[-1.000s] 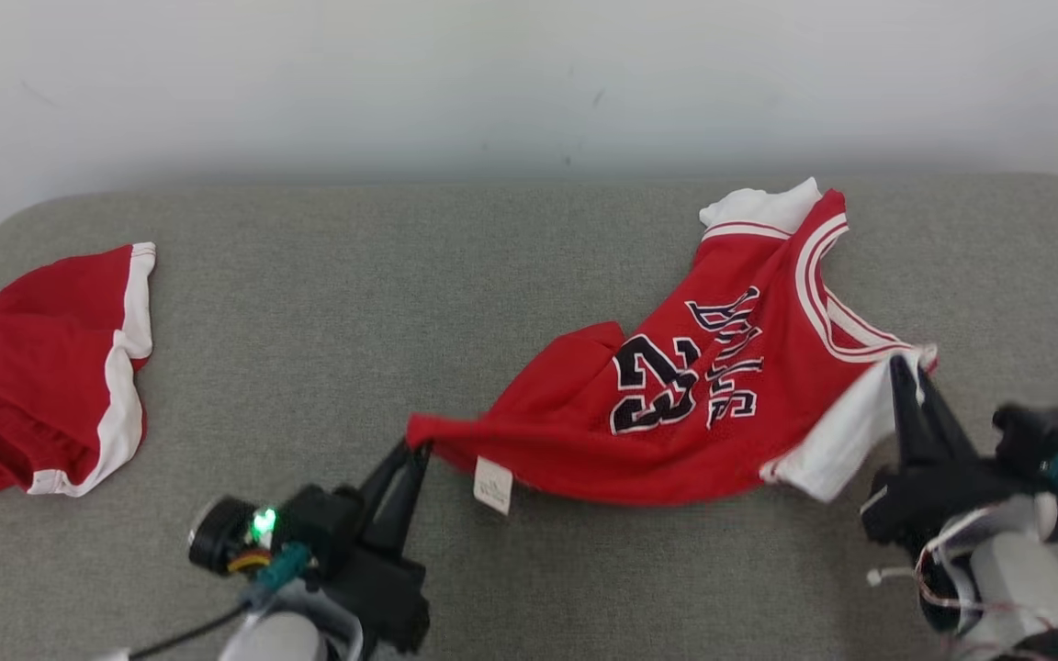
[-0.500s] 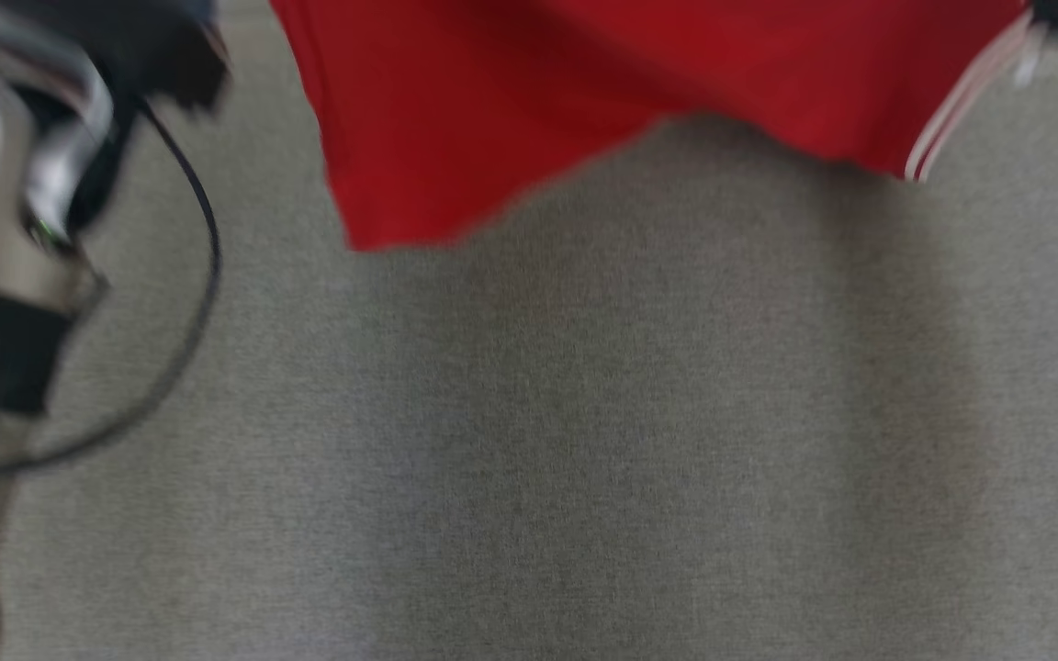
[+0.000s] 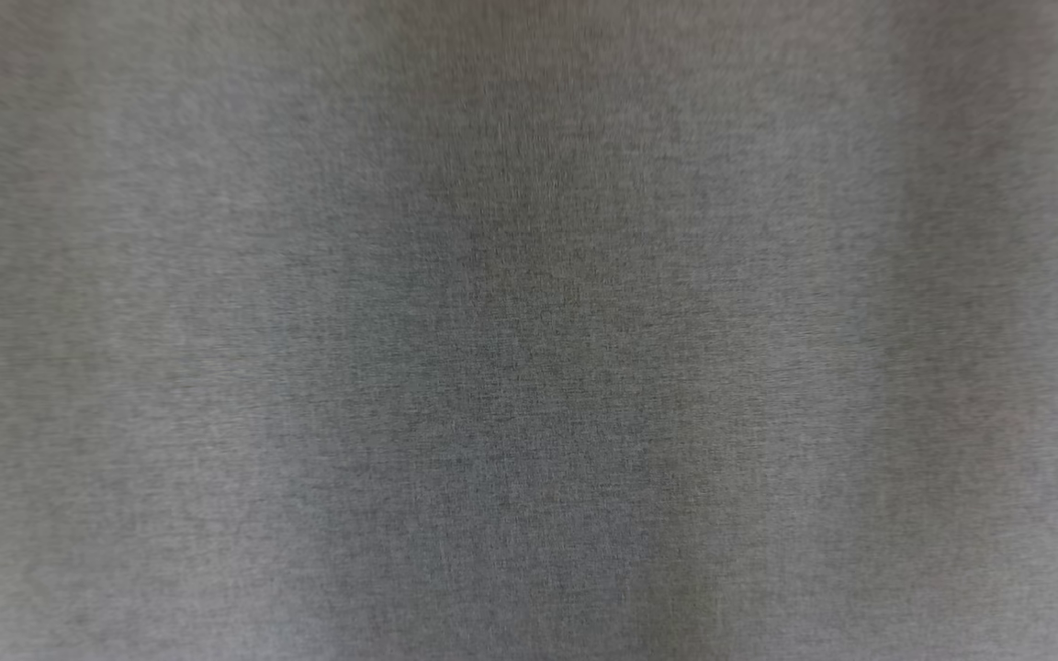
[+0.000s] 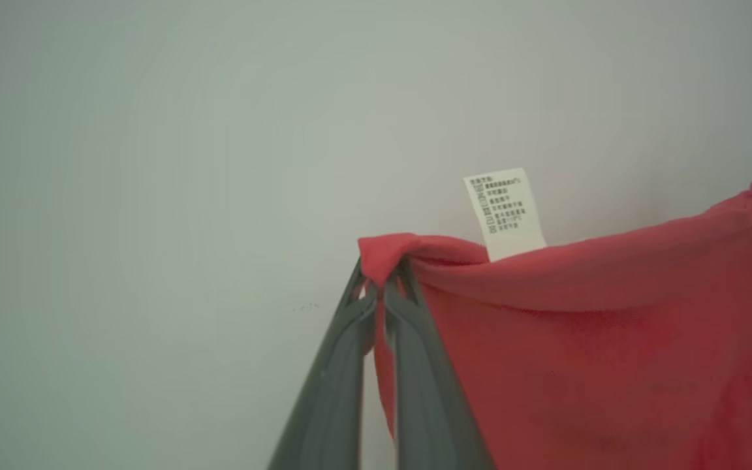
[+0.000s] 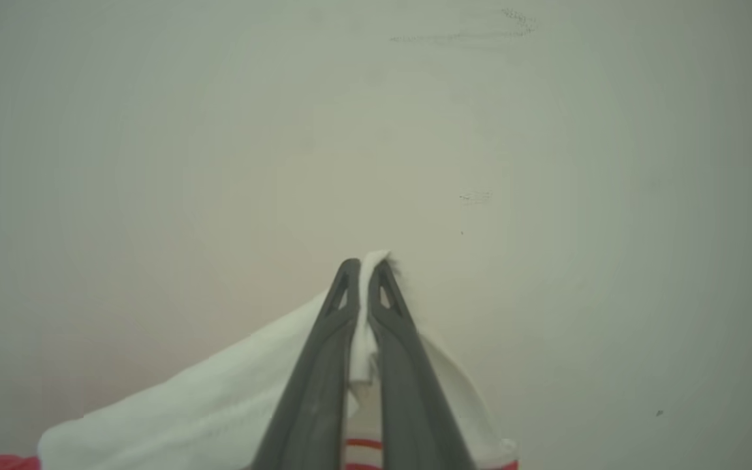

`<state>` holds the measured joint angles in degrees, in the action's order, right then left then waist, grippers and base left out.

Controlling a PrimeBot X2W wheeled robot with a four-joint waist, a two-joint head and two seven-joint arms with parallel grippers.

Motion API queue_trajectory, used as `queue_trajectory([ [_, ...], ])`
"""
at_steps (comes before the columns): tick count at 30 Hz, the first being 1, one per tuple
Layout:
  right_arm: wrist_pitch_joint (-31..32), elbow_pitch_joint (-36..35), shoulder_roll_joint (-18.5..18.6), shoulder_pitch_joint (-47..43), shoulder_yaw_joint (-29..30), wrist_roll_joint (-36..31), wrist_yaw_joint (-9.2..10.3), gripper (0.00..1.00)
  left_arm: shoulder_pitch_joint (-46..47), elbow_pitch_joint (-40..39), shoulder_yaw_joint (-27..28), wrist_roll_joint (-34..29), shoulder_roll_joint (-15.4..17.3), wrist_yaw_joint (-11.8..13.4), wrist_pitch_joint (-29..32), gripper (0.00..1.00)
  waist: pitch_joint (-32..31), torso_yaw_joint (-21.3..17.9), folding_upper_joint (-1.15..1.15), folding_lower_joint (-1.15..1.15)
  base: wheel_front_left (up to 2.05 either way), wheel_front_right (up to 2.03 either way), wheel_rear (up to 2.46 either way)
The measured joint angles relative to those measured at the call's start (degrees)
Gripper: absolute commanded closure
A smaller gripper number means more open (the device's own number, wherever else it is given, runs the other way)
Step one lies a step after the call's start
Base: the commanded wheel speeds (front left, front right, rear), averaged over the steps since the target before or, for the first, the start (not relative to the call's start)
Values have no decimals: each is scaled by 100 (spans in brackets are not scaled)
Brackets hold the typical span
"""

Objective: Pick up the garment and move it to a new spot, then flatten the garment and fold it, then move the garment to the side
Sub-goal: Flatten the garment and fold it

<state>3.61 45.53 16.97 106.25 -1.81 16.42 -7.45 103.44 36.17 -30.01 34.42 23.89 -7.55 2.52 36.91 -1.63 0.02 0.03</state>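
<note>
Garment (image 4: 578, 339) now lifted off grey surface (image 3: 529, 330); head camera swung too and is blurred. Left gripper (image 4: 381, 282) pinched on red hem corner by care label (image 4: 503, 212), right gripper (image 5: 366, 269) clamped on white trim. Cloth strung between them, probably hanging clear.

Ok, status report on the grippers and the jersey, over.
Left gripper shut on a red corner of the jersey. Right gripper shut on its white edge. Jersey hangs before a pale wall. Nothing seen in the way.
</note>
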Motion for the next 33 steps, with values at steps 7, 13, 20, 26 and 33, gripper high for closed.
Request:
queue_trajectory([
  [7,8,666,-75,1114,-152,-423,0,100,1001,666,-449,257,31,0,-151,100,360,-55,-1,-2,0,0,0],
  [13,-54,1029,-113,1690,-172,-746,0,100,1774,1128,-861,432,38,0,-198,100,460,-88,-2,-3,0,0,0],
  [20,-142,1289,-222,1889,-14,-1060,0,100,2217,1559,-1236,670,-59,0,-322,100,504,-211,-1,-2,0,0,0],
  [26,-209,1313,-258,1956,108,-1204,0,100,2423,1745,-1575,836,-60,0,-396,100,569,-313,-2,-3,0,0,0],
  [33,-272,1209,-311,1734,109,-1187,0,100,2416,1828,-1924,1137,-14,0,-558,100,679,-410,-2,-3,0,0,0],
])
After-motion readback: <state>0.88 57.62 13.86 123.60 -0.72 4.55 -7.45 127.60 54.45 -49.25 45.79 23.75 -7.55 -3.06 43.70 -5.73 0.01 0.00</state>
